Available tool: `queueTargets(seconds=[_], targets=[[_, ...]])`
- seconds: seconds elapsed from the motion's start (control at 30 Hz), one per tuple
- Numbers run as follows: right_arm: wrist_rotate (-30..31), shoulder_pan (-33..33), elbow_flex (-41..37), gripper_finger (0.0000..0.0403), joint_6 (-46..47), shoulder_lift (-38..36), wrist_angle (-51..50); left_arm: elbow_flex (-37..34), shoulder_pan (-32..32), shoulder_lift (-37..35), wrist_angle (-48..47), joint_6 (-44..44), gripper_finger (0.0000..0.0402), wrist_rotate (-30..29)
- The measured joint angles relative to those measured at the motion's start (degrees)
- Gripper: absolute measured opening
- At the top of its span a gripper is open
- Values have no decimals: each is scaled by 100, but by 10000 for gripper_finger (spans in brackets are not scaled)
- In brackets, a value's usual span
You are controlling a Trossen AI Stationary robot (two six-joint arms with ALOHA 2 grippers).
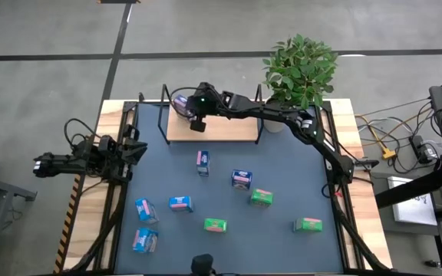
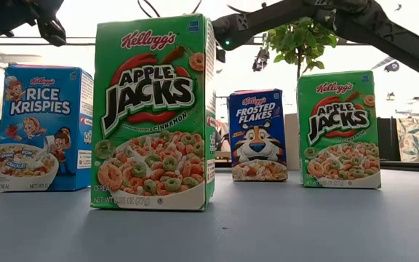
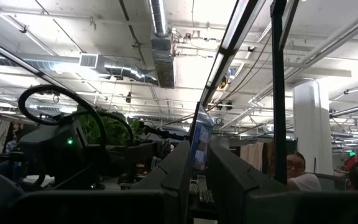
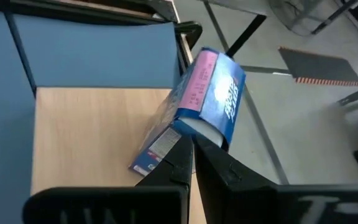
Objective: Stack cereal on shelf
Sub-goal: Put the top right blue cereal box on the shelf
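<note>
grey floor (image 1: 206,27), ceiling ducts (image 3: 160,37), potted plant (image 1: 301,65)

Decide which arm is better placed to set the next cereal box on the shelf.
Right: its gripper already hovers empty over the shelf board; the left gripper waits at the table edge.

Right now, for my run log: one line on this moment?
right gripper: shut, empty, by cereal box | over shelf | left gripper: waiting at table's left edge

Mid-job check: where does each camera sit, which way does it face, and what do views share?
High: overhead, straight down on both arms, shelf, loose cereal.
Low: tabletop level, facing Apple Jacks box; arms cross overhead.
Left wrist: left table edge, facing ceiling past shut left pincer.
Right wrist: over shelf; right pincer shut, empty, by blue box.
Shared: shelf, blue box in high and right-wrist.
</note>
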Motion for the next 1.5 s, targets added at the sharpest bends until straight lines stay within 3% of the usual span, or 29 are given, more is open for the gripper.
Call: queueTargets(seconds=[0.37,0.53,0.87,1.5], targets=[[-21,268,35,9,69,-64,-341,0,-1,0,-26,1,38,0],[-1,425,35,9,-36,166,21,0,0,2,-35,1,38,0],[1053,362,37,9,-75,352,566,0,0,2,-66,1,38,0],[1054,234,37,9,-262,348,449,0,-2,2,-103,47,38,0]])
